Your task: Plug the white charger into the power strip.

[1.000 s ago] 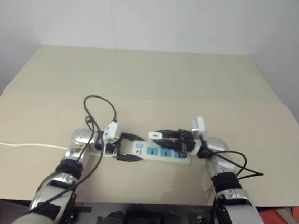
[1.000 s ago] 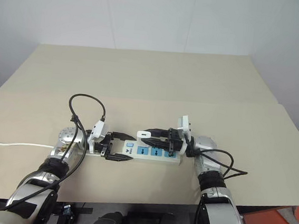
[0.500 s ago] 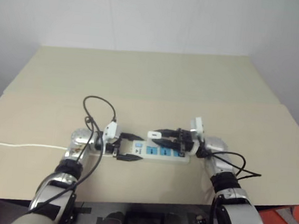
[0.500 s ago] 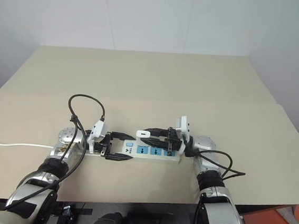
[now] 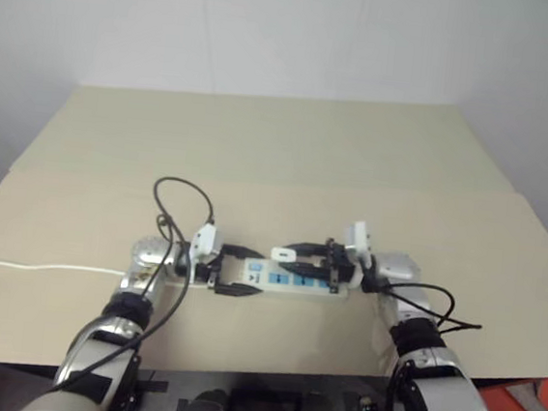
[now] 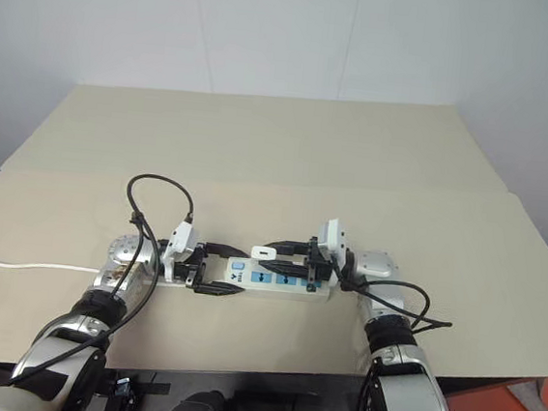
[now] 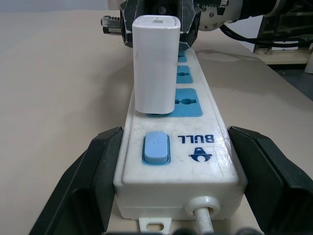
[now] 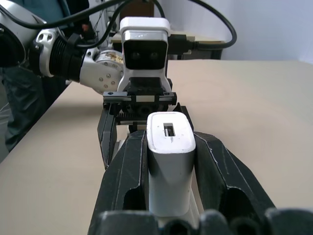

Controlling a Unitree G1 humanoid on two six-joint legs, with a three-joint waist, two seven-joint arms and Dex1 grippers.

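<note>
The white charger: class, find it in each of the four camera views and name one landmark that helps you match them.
Left eye view: white charger near the picture's centre, over the power strip.
Right eye view: just left of centre, again over the strip.
Left wrist view: upright in the upper middle, its base at the first blue socket.
Right wrist view: centre, clamped in the right end effector.
Shared landmark: the power strip's blue switch end.

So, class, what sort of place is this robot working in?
Probably a robotics lab or test room: a plain beige table stands against bare white walls, carrying nothing but the power strip, while desks and cables stand behind it.
</note>
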